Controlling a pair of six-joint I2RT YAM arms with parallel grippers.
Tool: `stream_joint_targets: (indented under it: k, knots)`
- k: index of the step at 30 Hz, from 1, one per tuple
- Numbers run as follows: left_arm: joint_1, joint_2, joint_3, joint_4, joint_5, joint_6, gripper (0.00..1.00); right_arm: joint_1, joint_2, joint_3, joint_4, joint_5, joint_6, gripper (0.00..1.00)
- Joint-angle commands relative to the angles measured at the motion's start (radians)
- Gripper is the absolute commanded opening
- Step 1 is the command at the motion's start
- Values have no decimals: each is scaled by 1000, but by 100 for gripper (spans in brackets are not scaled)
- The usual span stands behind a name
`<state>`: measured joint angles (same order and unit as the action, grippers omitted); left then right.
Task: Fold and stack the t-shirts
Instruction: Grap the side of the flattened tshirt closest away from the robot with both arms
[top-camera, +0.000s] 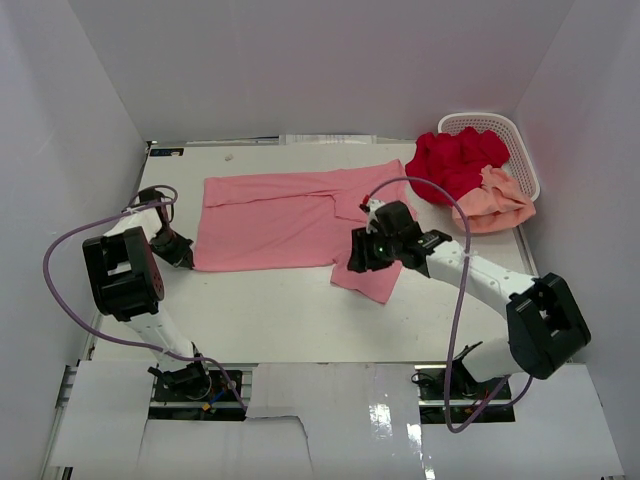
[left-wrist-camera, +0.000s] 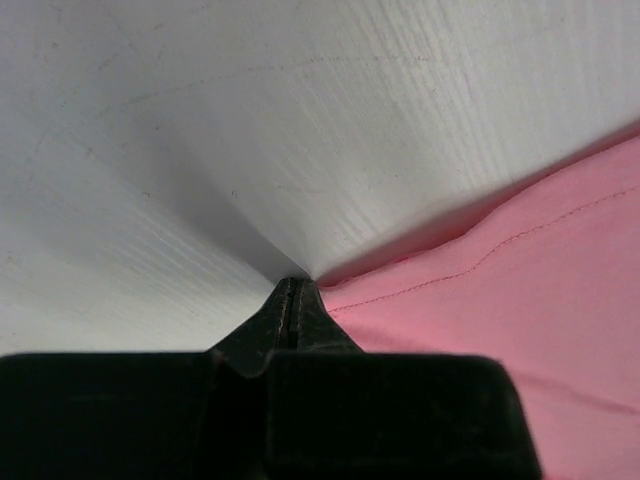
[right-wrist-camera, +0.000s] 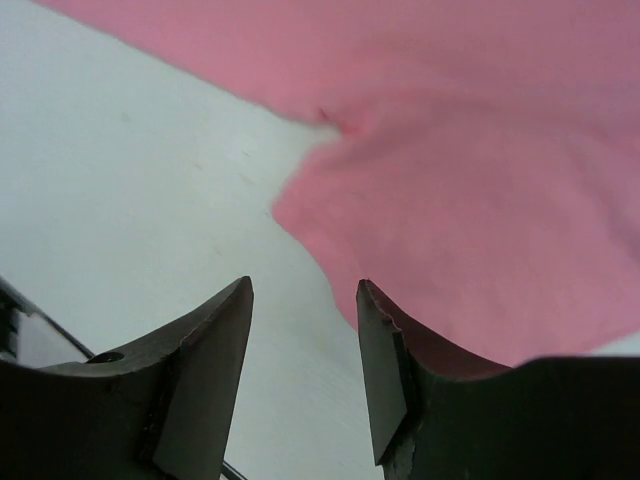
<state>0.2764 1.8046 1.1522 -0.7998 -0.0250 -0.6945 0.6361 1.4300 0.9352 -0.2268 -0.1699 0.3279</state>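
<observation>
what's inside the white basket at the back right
A crumpled red shirt fills the basket and spills out over its left rim. A peach shirt lies against its near side. The basket's floor, and anything beneath the red shirt, is covered.

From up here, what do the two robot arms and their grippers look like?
Both the left arm and right arm have white tubular links and blocky black joint housings. A purplish-grey cable loops loosely along each. The left gripper and right gripper end in black, wedge-shaped fingers.
</observation>
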Motion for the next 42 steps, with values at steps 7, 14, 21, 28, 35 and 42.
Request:
stream_joint_targets:
  k: [7, 14, 21, 28, 35, 42]
  knots:
    - [-11, -74, -63, 70, 13, 18, 0, 4, -166, -211, -201, 217, 181, 51]
    - [-20, -105, -94, 91, -7, 24, 0, 4, -221, -312, -172, 219, 272, 48]
    - [-26, -105, -97, 102, -12, 30, 0, 4, -158, -346, -145, 213, 275, 47]
    - [-31, -123, -83, 100, -24, 36, 0, 4, -108, -349, -95, 234, 287, 45]
    - [-39, -139, -88, 100, -30, 39, 0, 4, -48, -329, -68, 262, 275, 44]
    - [-42, -139, -92, 102, -39, 43, 0, 4, 0, -320, -74, 282, 266, 29]
